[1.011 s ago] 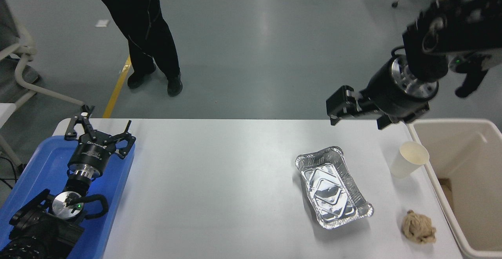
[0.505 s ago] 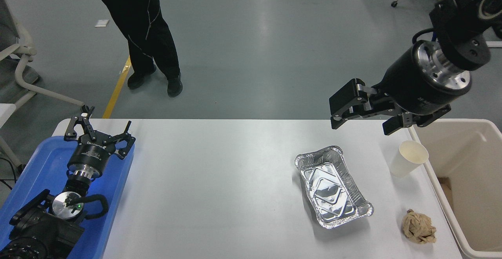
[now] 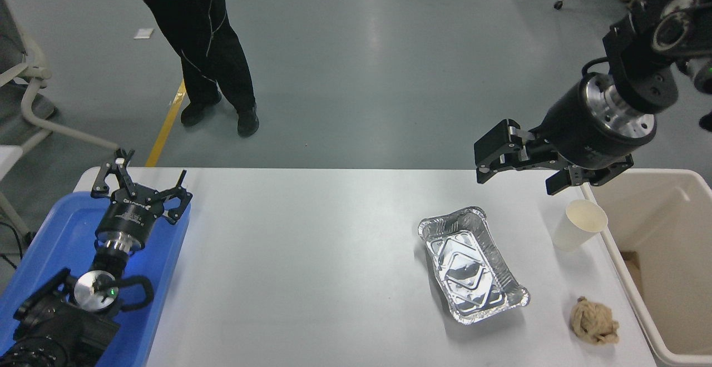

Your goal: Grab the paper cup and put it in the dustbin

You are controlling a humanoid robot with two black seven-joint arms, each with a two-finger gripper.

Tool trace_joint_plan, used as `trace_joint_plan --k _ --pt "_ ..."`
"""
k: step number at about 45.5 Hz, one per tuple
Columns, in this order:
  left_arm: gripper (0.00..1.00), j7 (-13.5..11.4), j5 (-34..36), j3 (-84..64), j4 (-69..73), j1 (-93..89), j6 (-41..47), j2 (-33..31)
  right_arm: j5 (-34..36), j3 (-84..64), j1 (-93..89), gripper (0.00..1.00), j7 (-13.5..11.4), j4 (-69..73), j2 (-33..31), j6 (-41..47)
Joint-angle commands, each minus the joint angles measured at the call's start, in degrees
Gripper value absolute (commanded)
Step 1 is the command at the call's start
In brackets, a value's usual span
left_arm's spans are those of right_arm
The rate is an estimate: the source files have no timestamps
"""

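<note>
Bystanders on and around the white desk

A silver foil tray lay empty and skewed at the desk's right-centre, and a crumpled brown paper ball sat near the front right corner, apart from the tray. A blue plastic tray covered the desk's left end. Beyond the far edge a person in black trousers stood on the grey floor beside a yellow line, with a chair frame at the far left.
</note>
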Motion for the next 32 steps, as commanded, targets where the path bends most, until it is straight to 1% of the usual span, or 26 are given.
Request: trace_joint_plan --k 1,11,32 --pt "0.99 0.0 0.0 0.0 0.0 -0.01 0.0 -0.05 -1.73 -0.12 -16.13 1.0 0.03 -14.36 -2.22 -2.27" --pt "0.99 0.09 0.0 0.09 0.0 -0.09 0.0 -0.05 -2.79 1.02 -29.4 1.0 0.21 -26.84 -5.03 -3.15" --pt "0.99 0.18 0.0 0.09 0.0 -0.09 0.0 -0.05 -2.7 1.37 -47.77 1.0 0.39 -43.1 -5.91 -4.91"
